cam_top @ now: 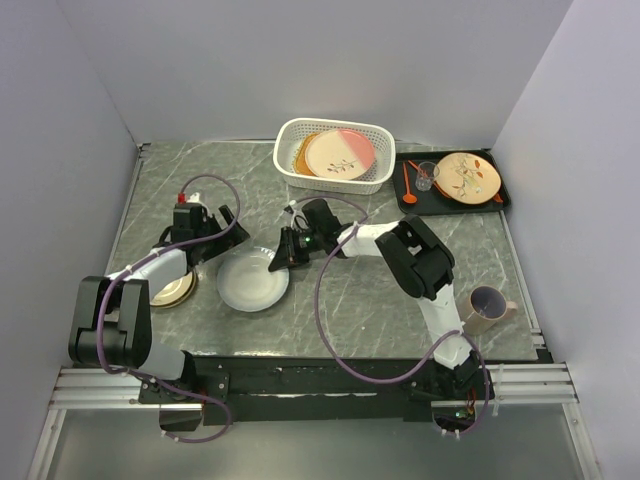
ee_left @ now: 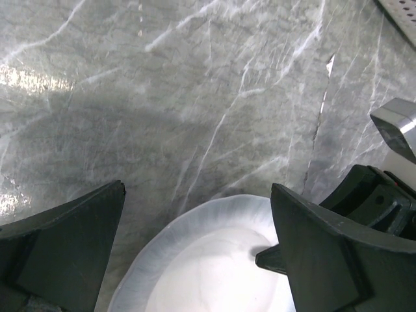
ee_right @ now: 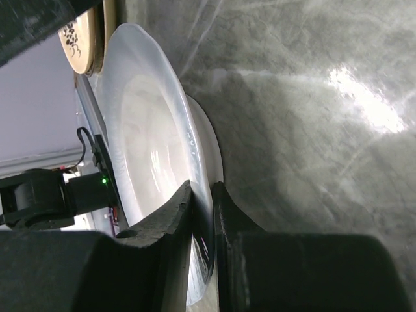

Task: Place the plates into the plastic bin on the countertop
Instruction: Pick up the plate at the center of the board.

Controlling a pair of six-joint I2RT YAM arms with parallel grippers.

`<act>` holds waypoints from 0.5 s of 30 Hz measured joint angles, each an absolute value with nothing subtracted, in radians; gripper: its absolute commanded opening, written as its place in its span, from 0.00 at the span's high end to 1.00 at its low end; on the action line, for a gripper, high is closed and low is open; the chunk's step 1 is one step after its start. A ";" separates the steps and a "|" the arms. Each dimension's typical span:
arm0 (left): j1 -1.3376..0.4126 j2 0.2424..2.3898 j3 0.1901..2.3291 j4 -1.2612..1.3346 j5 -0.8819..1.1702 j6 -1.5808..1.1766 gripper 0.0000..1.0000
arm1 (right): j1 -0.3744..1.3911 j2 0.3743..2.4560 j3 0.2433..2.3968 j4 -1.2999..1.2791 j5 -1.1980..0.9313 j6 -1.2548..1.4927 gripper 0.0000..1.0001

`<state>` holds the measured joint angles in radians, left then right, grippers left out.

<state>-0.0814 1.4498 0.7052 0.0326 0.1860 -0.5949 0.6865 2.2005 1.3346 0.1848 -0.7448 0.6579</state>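
Observation:
A white plate (cam_top: 252, 282) lies on the countertop (cam_top: 480, 240) in front of the arms. My right gripper (cam_top: 288, 252) is shut on its right rim; in the right wrist view the fingers (ee_right: 175, 214) pinch the rim of the white plate (ee_right: 146, 143) from both sides. My left gripper (cam_top: 218, 235) hangs open just behind the plate's left side, with the white plate (ee_left: 214, 260) showing low between its fingers (ee_left: 71, 247). A tan plate (cam_top: 176, 290) with a brown rim lies partly under the left arm. The plastic bin (cam_top: 290, 160) at the back holds a pink-and-cream sprig plate (cam_top: 340, 153) over an orange one.
A black tray (cam_top: 506, 195) to the right of the bin carries a cream plate with red-orange leaf marks (cam_top: 468, 176), a small glass (cam_top: 427, 176) and orange spoons. A mug (cam_top: 487, 308) stands near the right arm's base. Walls close in both sides.

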 measured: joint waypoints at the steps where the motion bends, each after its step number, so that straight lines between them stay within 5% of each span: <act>1: -0.081 1.450 0.705 0.038 0.186 -0.596 0.01 | 0.685 2.196 1.333 0.178 -0.743 0.656 1.00; 15: -0.078 1.346 0.688 0.071 0.187 -0.598 0.01 | 0.588 2.147 1.288 0.154 -0.721 0.644 1.00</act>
